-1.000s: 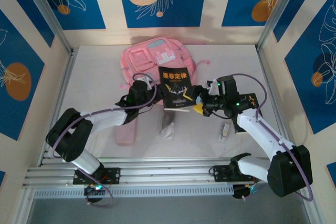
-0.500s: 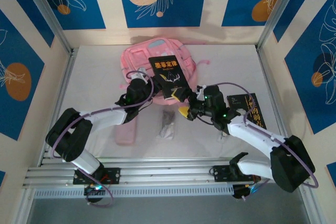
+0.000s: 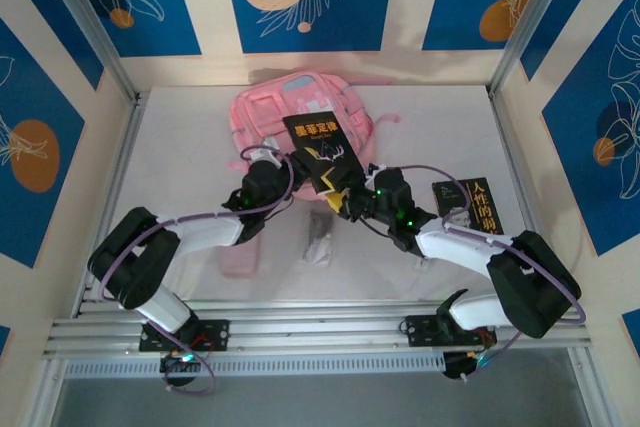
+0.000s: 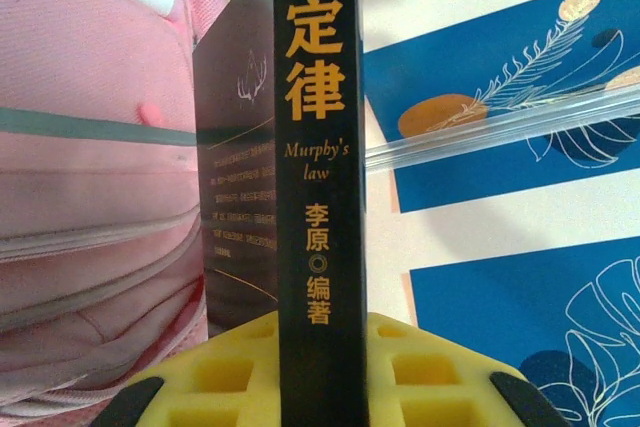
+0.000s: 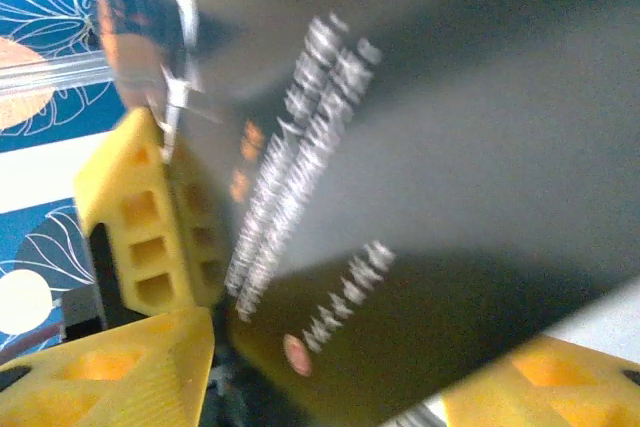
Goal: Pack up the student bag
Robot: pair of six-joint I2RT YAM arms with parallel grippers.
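Over the student bag [image 3: 262, 107] now! The black Murphy's law book [image 3: 320, 147] has climbed from lower down by the bag's near edge a second ago and sits across the bag's near half. The right arm has swung in leftward with it, uncovering a second black book [image 3: 468, 209] lying flat on the white table [image 3: 180, 167] at the right. Look at the left gripper [image 4: 330, 382]: it is clamped on the book's spine, yellow fingers [image 4: 230, 377] either side. And the right gripper [image 3: 343, 197] is at the book's lower corner, straddling the cover, but the wrist view is too blurred to tell whether it is pinching. The bag lies flat at the back middle of the table: soft pink fabric, a pale front patch, zip lines across it, a strap trailing out right.
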